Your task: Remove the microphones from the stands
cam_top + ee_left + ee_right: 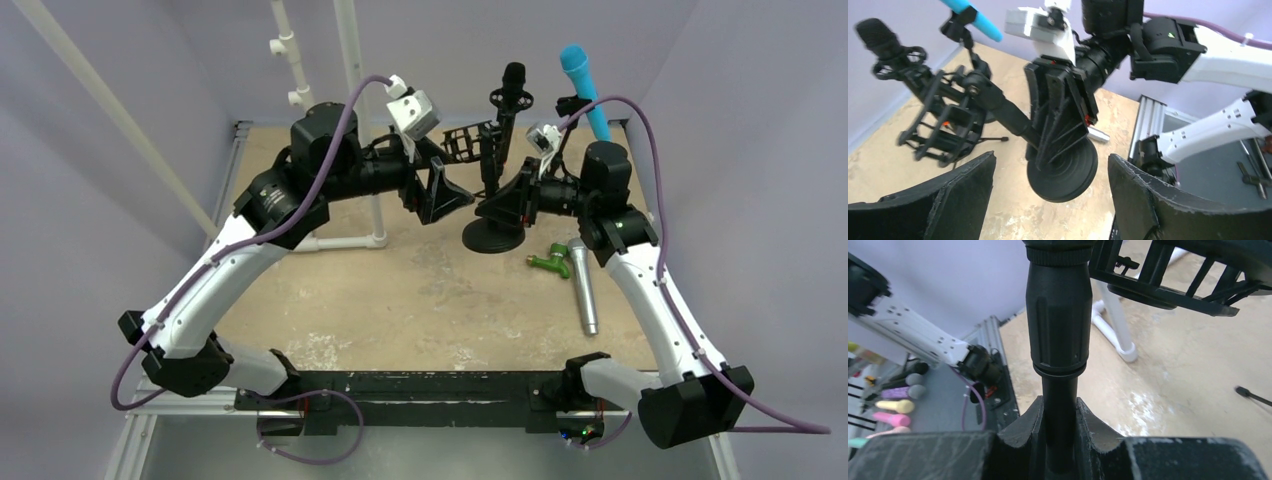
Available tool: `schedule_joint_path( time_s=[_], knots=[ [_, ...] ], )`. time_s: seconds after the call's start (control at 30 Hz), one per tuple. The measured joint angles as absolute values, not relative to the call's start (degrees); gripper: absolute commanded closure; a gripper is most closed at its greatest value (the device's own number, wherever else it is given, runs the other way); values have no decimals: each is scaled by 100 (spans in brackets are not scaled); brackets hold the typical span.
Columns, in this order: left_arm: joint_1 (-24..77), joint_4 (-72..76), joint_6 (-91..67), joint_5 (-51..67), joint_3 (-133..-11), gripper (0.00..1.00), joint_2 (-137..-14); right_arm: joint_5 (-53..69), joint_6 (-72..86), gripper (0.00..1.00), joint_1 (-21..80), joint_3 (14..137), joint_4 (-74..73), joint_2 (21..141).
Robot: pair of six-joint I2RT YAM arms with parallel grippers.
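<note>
Right gripper [1060, 432] is clenched tight on the thin pole of the stand [493, 236], just under the thick black collar. Both pads are pressed onto the pole in the right wrist view, and the left wrist camera shows the same clamp from the other side, a little above the round base. That base is up in the air above the table [400, 300], near the middle.

Over to the left gripper [1050, 162]: released, jaws spread wide with nothing between them. It hovers just left of the stand, apart from it, fingers pointed toward the right gripper.

And the black microphone [513, 82]? It's up at the top of the stand, seated in the shock mount [465, 142], head uppermost, and neither gripper is touching it.

At the back right a blue microphone [583, 85] stands tilted in its own clip. A silver microphone [584, 290] lies flat on the table to the right of the stand, with a small green object [549, 262] just beside its head. What that green piece is, I cannot tell. A white pipe frame [352, 60] rises at the back left
</note>
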State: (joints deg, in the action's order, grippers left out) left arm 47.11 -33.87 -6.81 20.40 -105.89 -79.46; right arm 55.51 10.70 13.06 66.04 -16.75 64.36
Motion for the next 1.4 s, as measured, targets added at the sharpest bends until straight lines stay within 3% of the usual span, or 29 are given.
schedule_joint_path(
  time_s=[0.2, 0.43, 1.23, 1.4],
  knots=[
    [4718, -3065, -847, 2539, -10092, 34, -8145, 6213, 1951, 100, 1267, 6401, -716, 6436],
    [4696, -2753, -1293, 2689, -9898, 39, -8552, 6676, 2418, 100, 1267, 6248, -67, 6434],
    [4274, -2364, -2497, 2886, -10755, 53, -9485, 6423, 2108, 100, 1219, 6136, -156, 6418],
    [4274, -2357, -2495, 2921, -10801, 71, -9491, 6386, 1992, 100, 1219, 6136, -316, 6414]
  ],
)
